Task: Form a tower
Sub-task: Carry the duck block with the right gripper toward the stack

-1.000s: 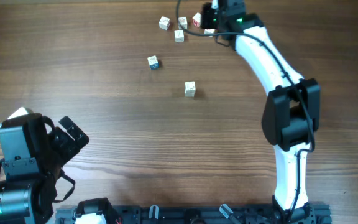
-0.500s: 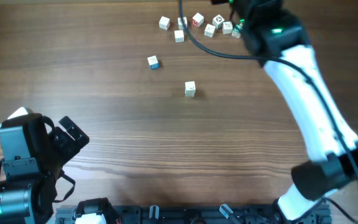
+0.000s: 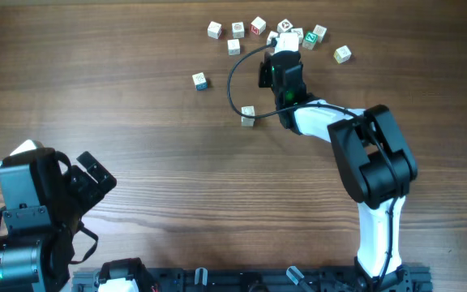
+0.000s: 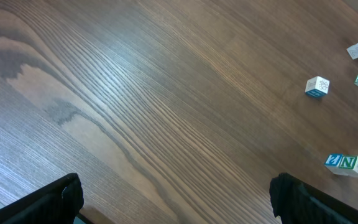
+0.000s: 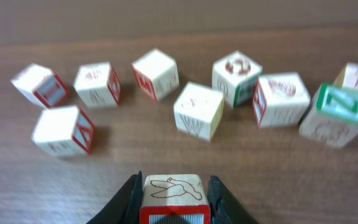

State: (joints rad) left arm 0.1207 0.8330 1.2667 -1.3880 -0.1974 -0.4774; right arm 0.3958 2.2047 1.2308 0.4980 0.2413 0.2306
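Note:
My right gripper (image 5: 171,194) is shut on a pale wooden cube (image 5: 171,188) with a bird outline on top and a red-framed face toward the camera. In the overhead view that gripper (image 3: 284,42) hangs at the near edge of the cube cluster at the table's far side. Beyond the held cube, several loose cubes (image 5: 197,111) lie singly in a rough row. The tower stands near the table's middle, one cube resting on another. My left gripper (image 4: 179,205) is open over bare wood at the near left (image 3: 87,177).
A blue-marked cube (image 3: 199,80) and the two-cube tower lie apart from the cluster, toward the table's middle. The right arm's black cable (image 3: 235,81) loops just beside the tower. A green-lettered cube (image 5: 337,112) sits at the row's right end.
The right arm swung away from the far cubes, out to the right, then back, and now hangs nearer the middle with a cube in its jaws. Cubes it covered now show. The left arm stayed still.

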